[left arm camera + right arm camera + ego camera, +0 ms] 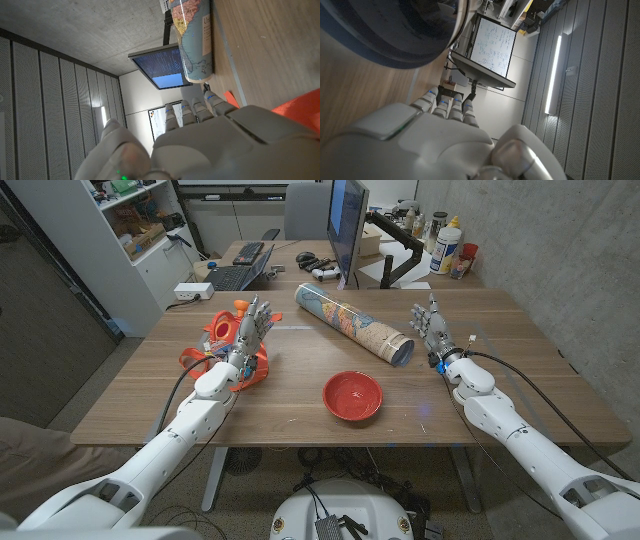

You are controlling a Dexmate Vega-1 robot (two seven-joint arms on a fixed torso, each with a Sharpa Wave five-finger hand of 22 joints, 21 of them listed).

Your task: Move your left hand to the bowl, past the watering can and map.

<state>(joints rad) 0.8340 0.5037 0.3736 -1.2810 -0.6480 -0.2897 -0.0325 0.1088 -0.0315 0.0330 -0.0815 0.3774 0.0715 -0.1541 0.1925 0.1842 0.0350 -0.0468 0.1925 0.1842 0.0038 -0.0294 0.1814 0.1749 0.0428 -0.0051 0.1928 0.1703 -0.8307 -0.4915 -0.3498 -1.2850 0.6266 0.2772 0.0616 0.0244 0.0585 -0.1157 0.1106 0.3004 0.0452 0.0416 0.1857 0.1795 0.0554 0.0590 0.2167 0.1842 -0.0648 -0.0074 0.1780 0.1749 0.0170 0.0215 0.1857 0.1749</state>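
A red bowl [352, 395] sits upright near the table's front middle. A rolled map [351, 323] lies at a slant behind it; its end shows in the left wrist view [195, 37]. An orange watering can [229, 342] stands at the left, partly hidden by my left hand [248, 331], which is raised just in front of it with fingers apart and pointing forward, holding nothing. My left hand [200, 145] fills the wrist view's lower part. My right hand [432, 326] stands open at the right, next to the map's near end [390, 30], palm upright.
A monitor [347, 222] stands behind the map at the far table, with a laptop [238, 270], a keyboard and bottles [447, 245] around it. A white shelf unit [120, 240] is at the back left. A concrete wall runs along the right.
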